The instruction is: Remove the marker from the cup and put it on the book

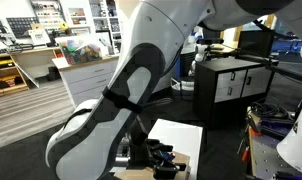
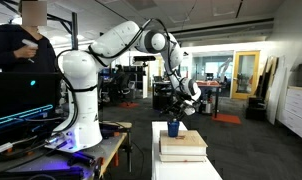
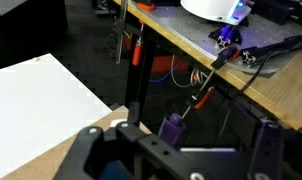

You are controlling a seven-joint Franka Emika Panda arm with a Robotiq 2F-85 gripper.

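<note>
The marker [image 3: 173, 128], a short purple stub, is in the cup and sits at the tips of the gripper [image 3: 175, 142]. The dark fingers are open. In the wrist view it stands in the cup, off the white table [image 3: 41, 90] and in front of the wooden desk edge [image 3: 191, 55], which runs diagonally across the picture with cables hanging beneath it.

In an exterior view the gripper [image 2: 184, 100] hangs above the cup [image 2: 174, 127], apart from its rim. The cup stands upright on the book [image 2: 186, 143], toward that view's left end of the cover, so bare cover lies beside it on the other side. The book lies on the narrow table [image 2: 183, 170], with open floor around it. The arm's base [image 2: 86, 125] stands on the desk near the table.

In the exterior view from behind, the arm [image 1: 121, 90] fills the middle and hides part of the table [image 1: 181, 133].
</note>
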